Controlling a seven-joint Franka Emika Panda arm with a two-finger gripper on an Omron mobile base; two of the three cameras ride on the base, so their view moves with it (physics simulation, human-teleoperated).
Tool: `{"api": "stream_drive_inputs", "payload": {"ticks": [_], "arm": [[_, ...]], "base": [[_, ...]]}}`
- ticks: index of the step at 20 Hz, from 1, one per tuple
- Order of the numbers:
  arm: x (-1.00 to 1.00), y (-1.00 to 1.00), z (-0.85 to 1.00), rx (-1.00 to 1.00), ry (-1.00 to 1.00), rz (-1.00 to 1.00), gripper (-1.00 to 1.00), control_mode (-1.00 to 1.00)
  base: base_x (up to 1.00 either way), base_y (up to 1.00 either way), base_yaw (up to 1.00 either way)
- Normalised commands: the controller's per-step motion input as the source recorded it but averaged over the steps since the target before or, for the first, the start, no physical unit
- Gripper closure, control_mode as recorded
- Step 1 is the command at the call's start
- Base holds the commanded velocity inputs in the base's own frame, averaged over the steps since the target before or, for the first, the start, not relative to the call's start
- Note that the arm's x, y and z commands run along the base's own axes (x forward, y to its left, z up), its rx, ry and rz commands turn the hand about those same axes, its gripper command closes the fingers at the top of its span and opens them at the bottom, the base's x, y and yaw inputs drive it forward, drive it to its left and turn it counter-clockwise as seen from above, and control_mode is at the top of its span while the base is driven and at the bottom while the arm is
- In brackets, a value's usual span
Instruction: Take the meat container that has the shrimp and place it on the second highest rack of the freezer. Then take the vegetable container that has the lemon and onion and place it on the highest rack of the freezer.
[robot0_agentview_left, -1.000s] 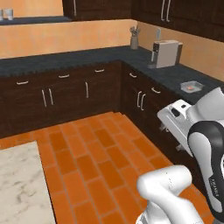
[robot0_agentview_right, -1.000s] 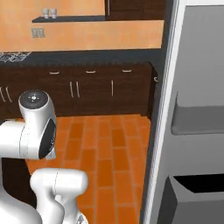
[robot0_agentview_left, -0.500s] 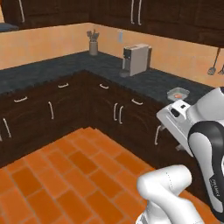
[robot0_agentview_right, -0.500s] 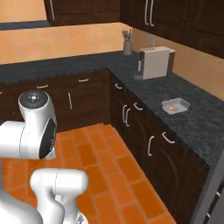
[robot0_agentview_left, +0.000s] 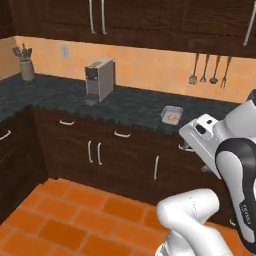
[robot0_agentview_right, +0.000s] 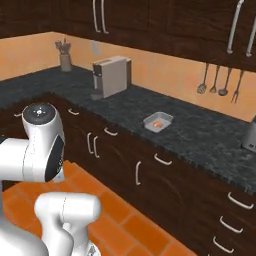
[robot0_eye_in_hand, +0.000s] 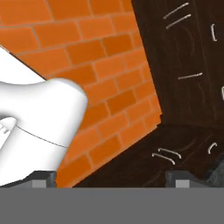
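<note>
The meat container (robot0_agentview_left: 171, 114) is a small grey tray on the dark stone counter (robot0_agentview_left: 130, 107), right of the coffee machine. In it lies the shrimp (robot0_agentview_left: 172, 117), a small orange piece. From the right base view the tray (robot0_agentview_right: 158, 122) sits mid-counter with the shrimp (robot0_agentview_right: 158, 124) inside. My arm is folded close to the base, well short of the counter. In the hand view my gripper (robot0_eye_in_hand: 113, 180) points down at the orange tiled floor and the dark cabinet fronts. Its fingertips (robot0_eye_in_hand: 43, 179) stand wide apart, open, with nothing between them.
A grey coffee machine (robot0_agentview_left: 99, 80) (robot0_agentview_right: 112, 76) stands on the counter left of the tray. A utensil pot (robot0_agentview_left: 26, 65) sits in the far left corner. Ladles hang on the wall (robot0_agentview_left: 207, 70). Dark drawers and doors (robot0_agentview_left: 125, 155) line the counter's front above the tiled floor (robot0_agentview_left: 75, 220).
The whole picture has swung, so the base and its cameras have turned. The counter with the tray now faces me and looks nearer. The gripper has stayed open.
</note>
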Motion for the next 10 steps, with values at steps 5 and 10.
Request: {"api": "stream_drive_inputs", "payload": {"ticks": [5,10], "arm": [[0.00,0.00,0.00,0.00,0.00,0.00,-1.00,1.00],[0.00,0.00,0.00,0.00,0.00,0.00,-1.00,1.00]], "base": [[0.98,0.75,-0.71],[0.93,0.69,-0.76]]}}
